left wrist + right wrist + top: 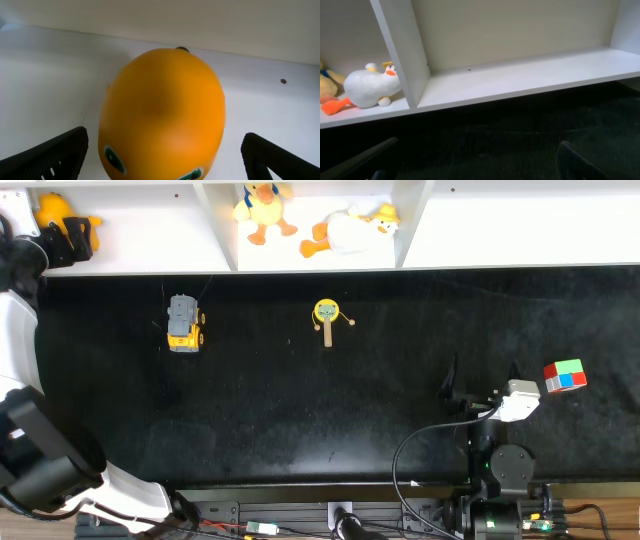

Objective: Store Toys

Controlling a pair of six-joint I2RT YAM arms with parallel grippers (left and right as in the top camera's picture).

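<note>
Since the left gripper (68,238) is inside the left compartment of the white shelf (480,220), w/ the orange toy (162,110) between its fingers (50,155), I judge the step in hand is setting this toy down. The fingers are wide: a gap shows on both sides of the toy, so they do not hold it. The toy seems to rest on the shelf floor near the back wall, but its underside is hidden. The next move, as I judge it, is to pull the left arm straight back out w/o knocking the toy, then go for the toy truck (183,323), the nearest one to that arm.

The right gripper (458,393) is over the right part of the bench (300,420), fingers (365,157) wide and holding nothing. It faces the right compartment.

Not yet stored: the truck, a small drum rattle (327,315) approx. at the bench middle, and a colour cube (565,375) near the right gripper. In the middle compartment are a yellow plush duck (265,205) and a white plush duck (350,230), side by side. So the task is approx. half done.

The bench has a black, slightly scuffed cover. The shelf stands along its far edge, and cables (420,460) run along the near edge by the arm bases.
</note>
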